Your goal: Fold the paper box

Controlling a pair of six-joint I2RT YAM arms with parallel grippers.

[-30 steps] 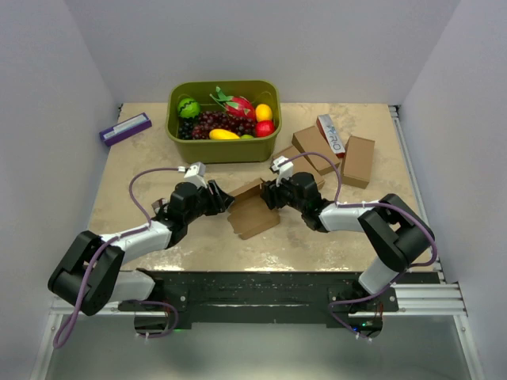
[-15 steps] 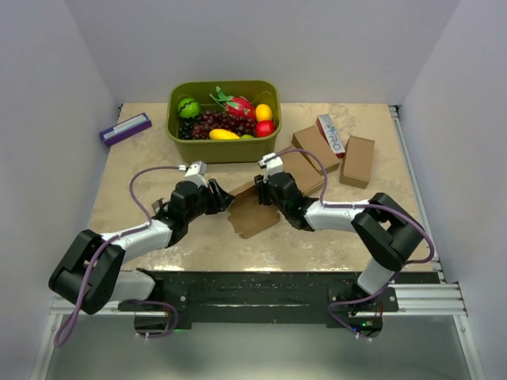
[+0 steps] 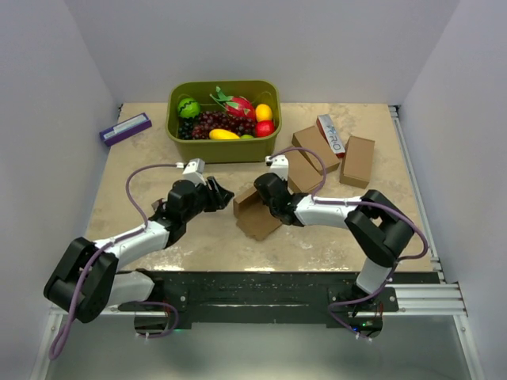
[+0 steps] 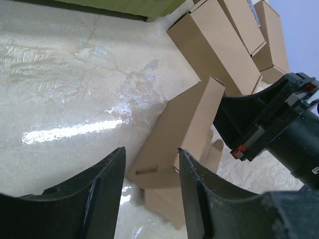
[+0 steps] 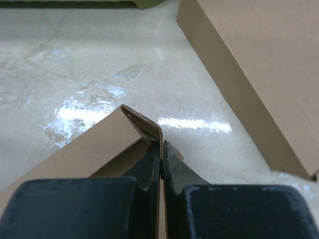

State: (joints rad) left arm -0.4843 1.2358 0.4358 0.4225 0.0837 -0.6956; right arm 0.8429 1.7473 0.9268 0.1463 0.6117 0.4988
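I see the paper box [image 3: 257, 215] half-folded, plain brown, one panel raised. My right gripper [image 5: 162, 145] pinches that panel's edge; my left gripper [image 4: 151, 154] stands half open, empty.

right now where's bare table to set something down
Bare between the purple box and the left arm, and the near right corner in front of the brown cartons. Crowded around the paper box and right of the green bin.
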